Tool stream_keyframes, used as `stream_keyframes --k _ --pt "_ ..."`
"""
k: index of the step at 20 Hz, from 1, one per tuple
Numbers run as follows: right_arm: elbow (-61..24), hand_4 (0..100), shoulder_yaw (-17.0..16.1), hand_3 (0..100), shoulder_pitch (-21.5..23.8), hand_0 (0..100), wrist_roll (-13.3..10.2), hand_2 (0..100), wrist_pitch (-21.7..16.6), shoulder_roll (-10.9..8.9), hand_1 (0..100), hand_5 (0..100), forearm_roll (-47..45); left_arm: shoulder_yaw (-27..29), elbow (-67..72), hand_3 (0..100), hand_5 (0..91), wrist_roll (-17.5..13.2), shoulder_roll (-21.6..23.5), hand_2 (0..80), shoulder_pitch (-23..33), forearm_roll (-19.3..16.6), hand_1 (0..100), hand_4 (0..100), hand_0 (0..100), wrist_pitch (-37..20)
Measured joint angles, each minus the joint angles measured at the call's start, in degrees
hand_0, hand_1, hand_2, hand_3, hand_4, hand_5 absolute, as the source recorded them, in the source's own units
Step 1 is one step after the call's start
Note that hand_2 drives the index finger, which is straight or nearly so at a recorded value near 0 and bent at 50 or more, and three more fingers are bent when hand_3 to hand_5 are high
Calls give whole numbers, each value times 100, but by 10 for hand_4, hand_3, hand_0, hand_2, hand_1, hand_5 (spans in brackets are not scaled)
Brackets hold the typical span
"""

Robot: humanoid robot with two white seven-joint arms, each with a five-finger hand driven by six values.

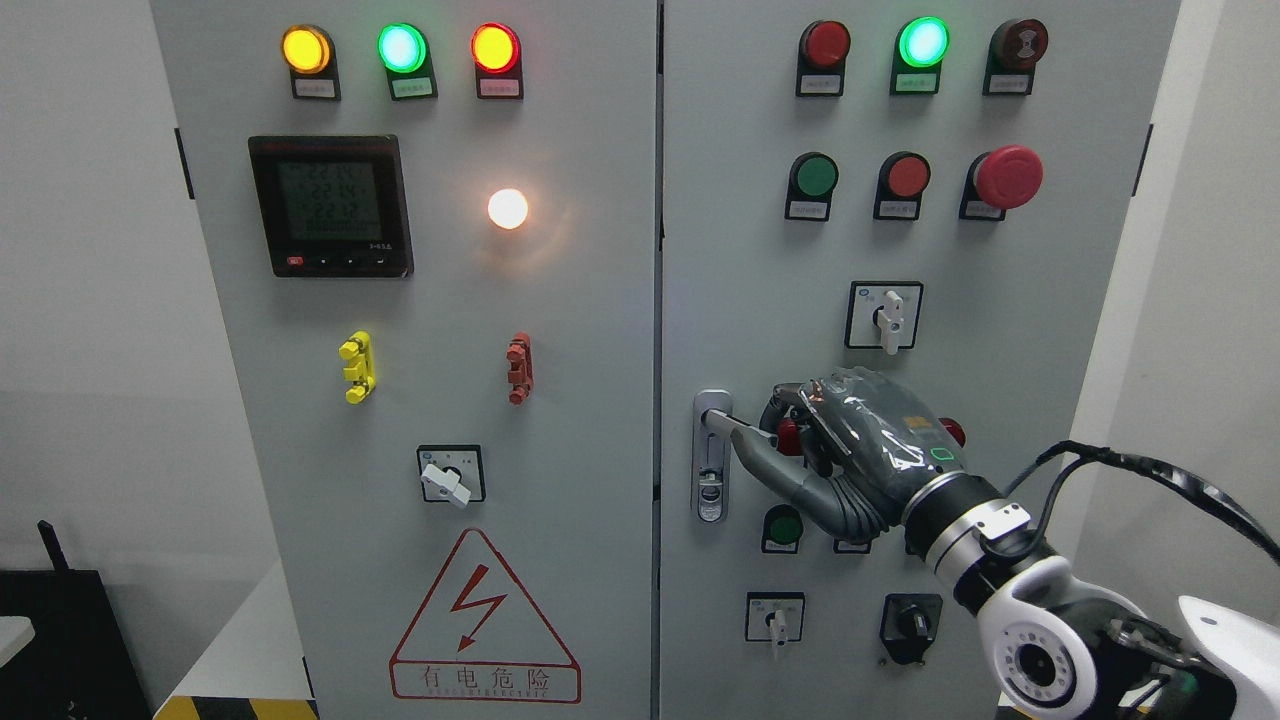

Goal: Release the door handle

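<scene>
The white forearm [1060, 630] enters at the lower right, and the right hand [850, 450] reaches left to the door handle [712, 455]. That silver handle sits on the right cabinet door [900, 300], just right of the seam between the two doors. The thumb tip touches the handle's upper part; the other fingers [790, 400] are curled beside it (whether they clasp the lever, I cannot tell). A green button [783, 528] lies below and right of the handle.
</scene>
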Motion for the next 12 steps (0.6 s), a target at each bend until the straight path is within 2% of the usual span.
stream_keyframes --k 12 --pt "-6 1000 -8 1000 -9 441 -7 586 0 0 19 1000 0 0 0 0 0 0 0 0 0 0 389 0 120 0"
